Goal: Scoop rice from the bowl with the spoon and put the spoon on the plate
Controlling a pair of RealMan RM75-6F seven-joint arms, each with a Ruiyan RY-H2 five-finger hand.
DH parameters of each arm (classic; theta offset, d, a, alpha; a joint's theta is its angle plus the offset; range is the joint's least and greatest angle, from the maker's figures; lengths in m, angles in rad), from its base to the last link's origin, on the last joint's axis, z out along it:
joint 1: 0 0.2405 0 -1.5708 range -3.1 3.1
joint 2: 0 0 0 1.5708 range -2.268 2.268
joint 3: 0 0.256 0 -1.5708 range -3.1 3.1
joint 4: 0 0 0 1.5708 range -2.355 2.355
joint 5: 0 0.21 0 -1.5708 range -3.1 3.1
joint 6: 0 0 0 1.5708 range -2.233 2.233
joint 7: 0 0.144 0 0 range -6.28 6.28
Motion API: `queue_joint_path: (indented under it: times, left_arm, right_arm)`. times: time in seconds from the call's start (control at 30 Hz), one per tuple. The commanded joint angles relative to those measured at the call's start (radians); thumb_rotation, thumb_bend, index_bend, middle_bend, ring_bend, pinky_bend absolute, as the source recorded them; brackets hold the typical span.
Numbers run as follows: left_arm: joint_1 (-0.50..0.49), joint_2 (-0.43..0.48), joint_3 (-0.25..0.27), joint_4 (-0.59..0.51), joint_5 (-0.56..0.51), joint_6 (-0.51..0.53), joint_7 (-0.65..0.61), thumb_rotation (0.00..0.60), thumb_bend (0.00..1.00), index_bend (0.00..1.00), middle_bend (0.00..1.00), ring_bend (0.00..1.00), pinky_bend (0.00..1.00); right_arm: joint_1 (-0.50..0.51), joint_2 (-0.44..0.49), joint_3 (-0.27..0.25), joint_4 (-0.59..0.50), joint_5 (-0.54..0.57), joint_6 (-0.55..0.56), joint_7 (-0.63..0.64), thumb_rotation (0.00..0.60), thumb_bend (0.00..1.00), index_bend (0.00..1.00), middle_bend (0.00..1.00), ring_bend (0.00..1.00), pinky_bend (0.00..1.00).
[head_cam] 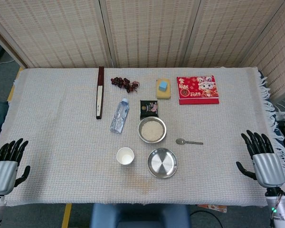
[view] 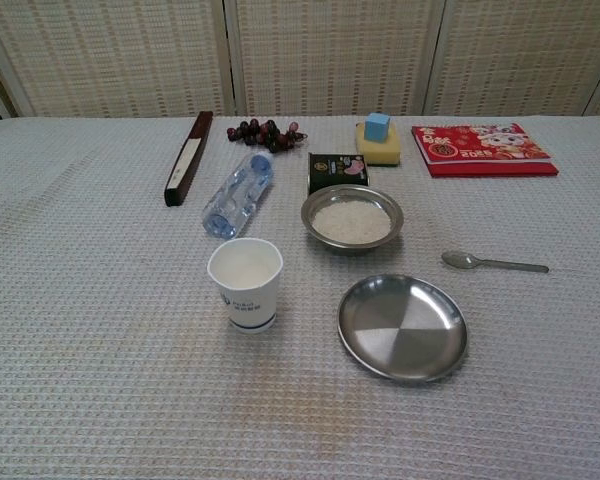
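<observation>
A steel bowl [head_cam: 152, 129] [view: 352, 217] holding white rice sits mid-table. To its right a metal spoon [head_cam: 189, 141] [view: 493, 263] lies flat on the cloth, scoop end toward the bowl. An empty steel plate [head_cam: 162, 163] [view: 402, 328] rests in front of the bowl. My left hand [head_cam: 5, 164] is at the table's left front corner, fingers spread, holding nothing. My right hand [head_cam: 262, 159] is at the right front edge, also spread and empty, well right of the spoon. Neither hand appears in the chest view.
A paper cup [head_cam: 125, 156] [view: 245, 283] stands left of the plate. A plastic bottle [head_cam: 119, 115] lies left of the bowl. Behind are a dark packet [head_cam: 149, 108], a folded fan [head_cam: 100, 92], grapes [head_cam: 125, 83], a sponge with blue block [head_cam: 163, 88] and a red booklet [head_cam: 197, 89].
</observation>
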Motion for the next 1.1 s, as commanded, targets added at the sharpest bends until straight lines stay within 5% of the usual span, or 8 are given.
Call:
queue_joint_path:
  times: [0.03,0.23,0.7,1.1]
  left_arm:
    - [-0.004,-0.003,0.001,0.001,-0.024,-0.021,0.009,0.6,0.41,0.0,0.0,0.0,0.08]
    - [-0.016,-0.005,0.006,-0.007,-0.023,-0.045,0.004,0.6,0.41,0.0,0.0,0.0,0.08]
    - [-0.028,-0.001,0.02,-0.005,-0.006,-0.066,-0.013,0.6,0.41,0.0,0.0,0.0,0.08]
    - [-0.032,0.004,0.024,-0.008,-0.015,-0.082,-0.026,0.6,0.41,0.0,0.0,0.0,0.08]
  right_arm:
    - [0.005,-0.014,0.009,0.008,0.025,-0.021,-0.011,0.519,0.2,0.0,0.0,0.0,0.0]
    - [0.043,-0.078,0.045,0.033,0.086,-0.079,-0.048,0.527,0.2,0.02,0.02,0.0,0.0]
    - [0.257,-0.307,0.146,0.178,0.212,-0.284,-0.227,0.583,0.25,0.45,0.26,0.0,0.0]
    - [0.324,-0.45,0.144,0.338,0.262,-0.345,-0.243,0.6,0.27,0.49,0.29,0.0,0.0]
